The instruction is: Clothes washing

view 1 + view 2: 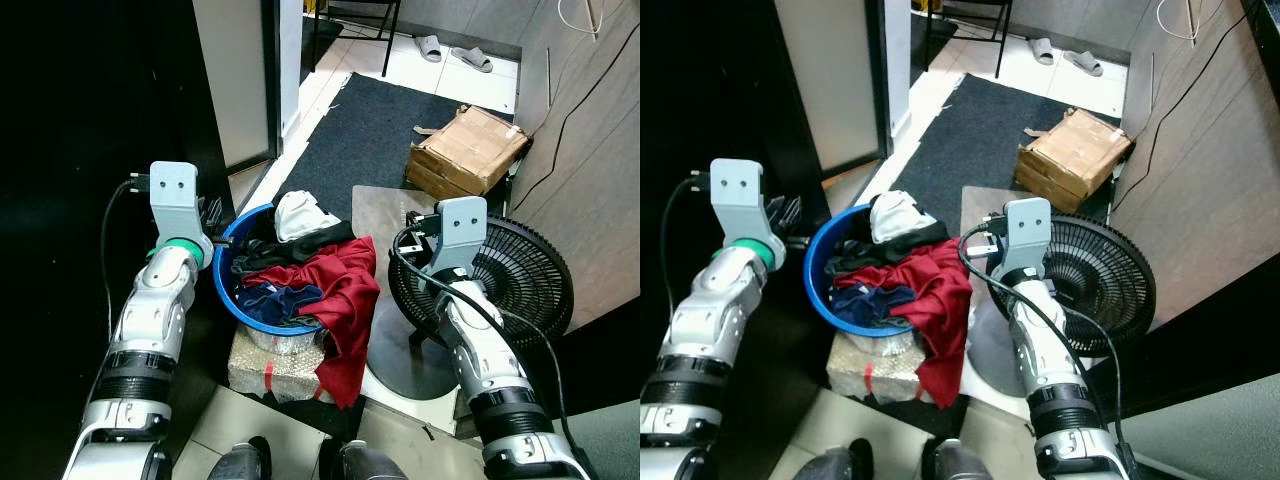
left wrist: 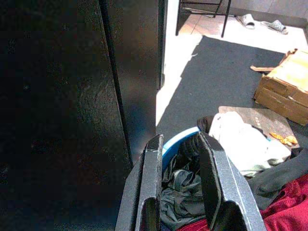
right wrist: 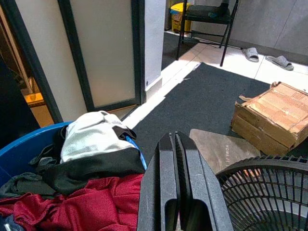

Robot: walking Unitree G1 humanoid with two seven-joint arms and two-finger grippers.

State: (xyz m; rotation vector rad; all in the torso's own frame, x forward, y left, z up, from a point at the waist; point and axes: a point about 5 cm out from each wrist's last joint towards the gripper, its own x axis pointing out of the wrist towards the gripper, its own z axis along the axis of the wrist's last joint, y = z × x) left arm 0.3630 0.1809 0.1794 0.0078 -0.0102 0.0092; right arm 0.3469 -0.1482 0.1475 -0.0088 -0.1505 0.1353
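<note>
1. A blue basin (image 1: 232, 262) heaped with clothes sits on a wrapped block (image 1: 268, 362) on the floor between the two arms; its rim is buried under the laundry on the right side and at the far side.
2. A red garment (image 1: 345, 300) spills over the basin's right edge and hangs down past the block; a white item (image 1: 298, 213) lies at the far side, dark clothes (image 1: 290, 245) between them.
3. The left gripper (image 2: 180, 159) holds its fingers parted just left of the basin's left rim; whether they touch it is hard to make out.
4. The right gripper (image 3: 175, 159) has its fingers pressed together, holding nothing, beside a black fan (image 1: 525, 275); the fan's base is partly hidden by the arm.
5. A cardboard box (image 1: 468, 150) rests on a dark mat (image 1: 370, 125) beyond; the area left of the basin is too dark to read.
</note>
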